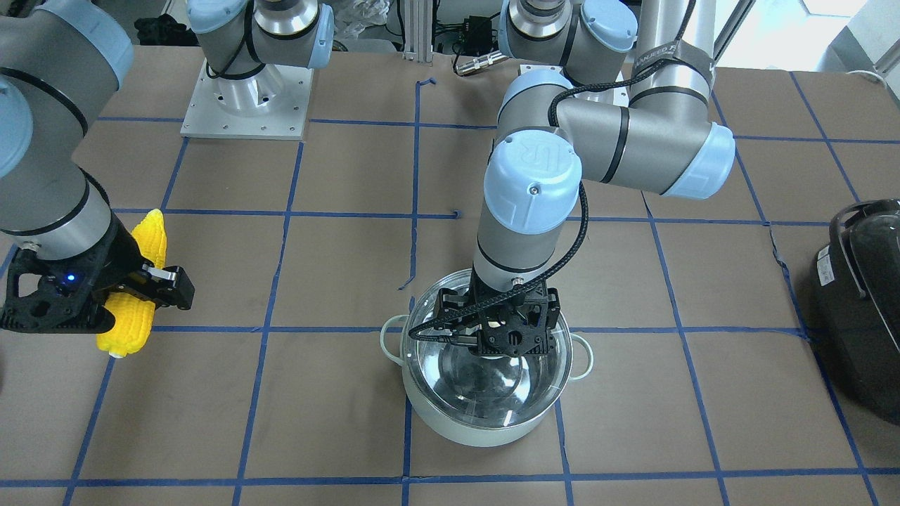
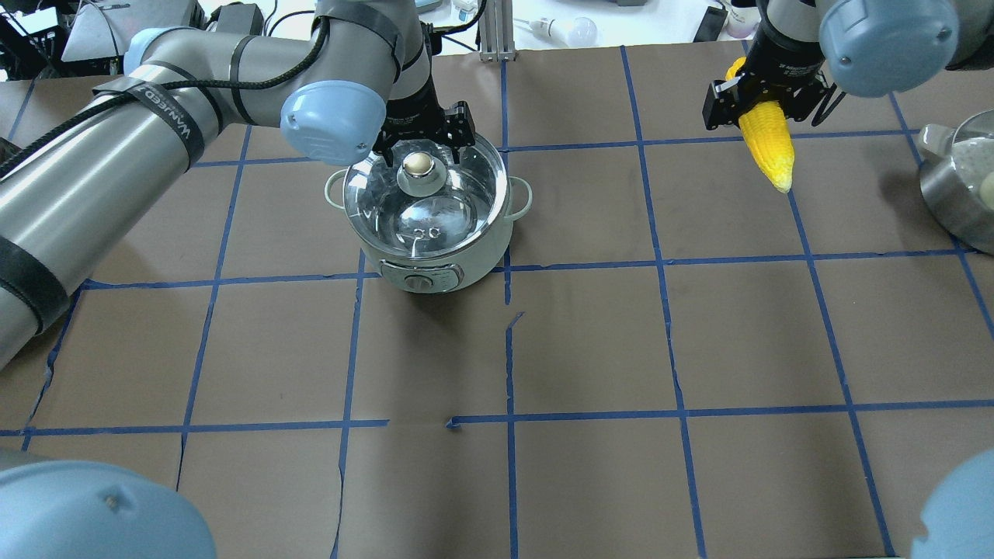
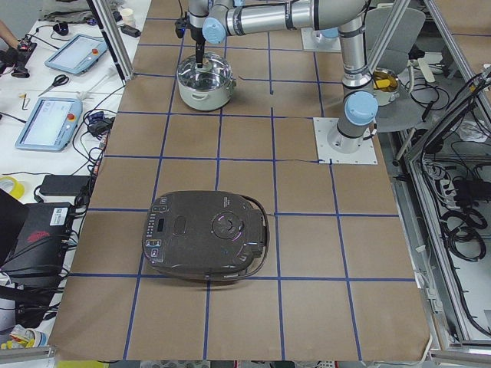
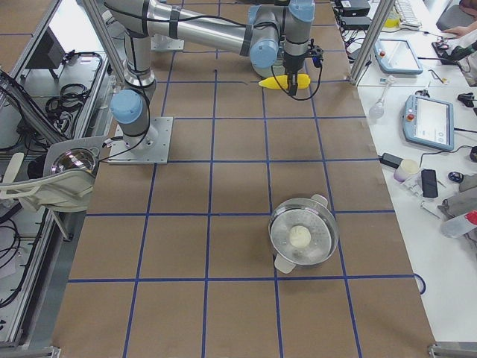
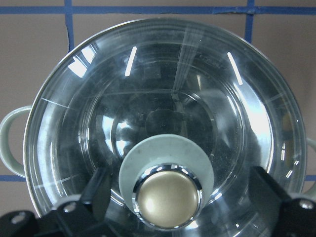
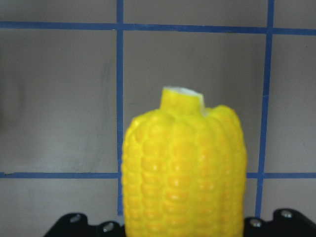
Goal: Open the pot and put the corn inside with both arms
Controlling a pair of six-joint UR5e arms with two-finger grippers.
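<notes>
I have the left pincer (image 1: 500,337) down over the pot (image 2: 435,268), its jaws spread wide. In the left wrist view the two fingers (image 5: 96,190) stand either side of the beige knob (image 5: 168,197) with a gap on each side, holding nothing. The glass lid (image 2: 435,210) sits on the pot's rim and covers the steel inside.

The right pincer (image 2: 765,105) is clamped across the corn (image 2: 769,144) near its thick end, and the pointed end slants down and away from the wrist. The corn is well apart from the pot, off to my right side of the table (image 2: 590,349). Its tip does not touch the table.

A second steel pot (image 4: 302,239), open and with a pale round thing inside, stands further along at the right end of the table. A large black appliance (image 3: 207,234) lies at the left end, well clear of both arms.

The table is covered in brown paper marked into squares with blue tape, and the tape is broken in a few places. Beyond the far edge is a white bench carrying tablets (image 3: 47,123), cables and small tools. Metal frames and wiring run along the robot's side.
</notes>
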